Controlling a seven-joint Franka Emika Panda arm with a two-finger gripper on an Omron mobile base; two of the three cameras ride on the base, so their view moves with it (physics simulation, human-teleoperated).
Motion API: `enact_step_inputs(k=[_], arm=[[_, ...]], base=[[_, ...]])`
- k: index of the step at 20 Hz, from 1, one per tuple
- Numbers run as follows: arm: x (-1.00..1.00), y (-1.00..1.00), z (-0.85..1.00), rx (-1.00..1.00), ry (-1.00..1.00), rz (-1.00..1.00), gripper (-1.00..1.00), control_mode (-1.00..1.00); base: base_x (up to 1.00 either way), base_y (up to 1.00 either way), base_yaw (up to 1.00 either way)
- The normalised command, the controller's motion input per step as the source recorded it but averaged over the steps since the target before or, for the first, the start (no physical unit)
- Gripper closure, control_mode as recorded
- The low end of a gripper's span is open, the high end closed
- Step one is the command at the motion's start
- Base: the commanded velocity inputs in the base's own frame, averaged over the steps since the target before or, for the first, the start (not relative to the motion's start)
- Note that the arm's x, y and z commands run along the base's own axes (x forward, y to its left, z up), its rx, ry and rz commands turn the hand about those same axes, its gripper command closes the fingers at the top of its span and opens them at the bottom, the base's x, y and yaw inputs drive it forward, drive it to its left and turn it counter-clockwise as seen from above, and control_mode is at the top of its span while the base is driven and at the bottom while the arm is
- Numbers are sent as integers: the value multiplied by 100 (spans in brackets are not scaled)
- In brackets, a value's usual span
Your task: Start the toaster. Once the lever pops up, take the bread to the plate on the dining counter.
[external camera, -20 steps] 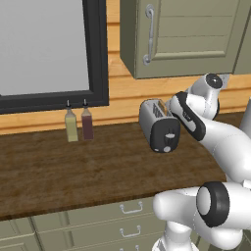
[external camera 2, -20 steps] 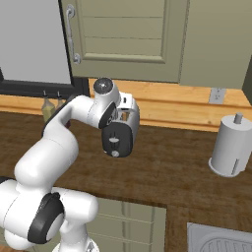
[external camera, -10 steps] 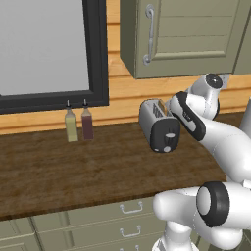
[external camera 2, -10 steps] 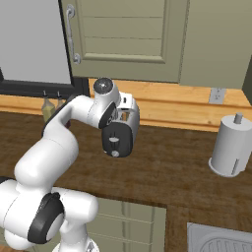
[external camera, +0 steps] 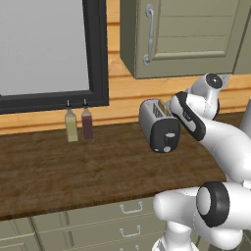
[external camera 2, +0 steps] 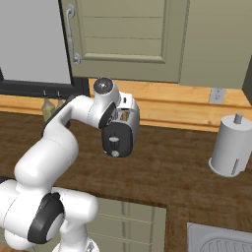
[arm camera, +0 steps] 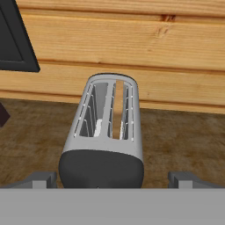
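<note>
The gripper (arm camera: 112, 180) was spread fully open and held nothing; its two fingertips (arm camera: 44, 179) stood far apart, one on each side of the black end panel of the toaster (arm camera: 107, 127). The toaster stood between them, without touching either one, on the dark wood counter (external camera: 73, 166) near the wooden wall. The bread (arm camera: 117, 110) sat upright in the toaster's right slot (the left slot looked empty). The lever (external camera: 168, 134) showed on the end panel.

Base views flank arm from behind, sharing toaster (external camera: 159, 126); hand view close above toaster, facing wall.
</note>
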Motion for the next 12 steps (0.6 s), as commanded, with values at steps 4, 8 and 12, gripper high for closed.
enact_step_inputs(k=[4,8,12], arm=[[0,0,0,0,0,0,-100,-100],[0,0,0,0,0,0,-100,-100],[0,0,0,0,0,0,-100,-100]], base=[[0,0,0],[0,0,0],[0,0,0]])
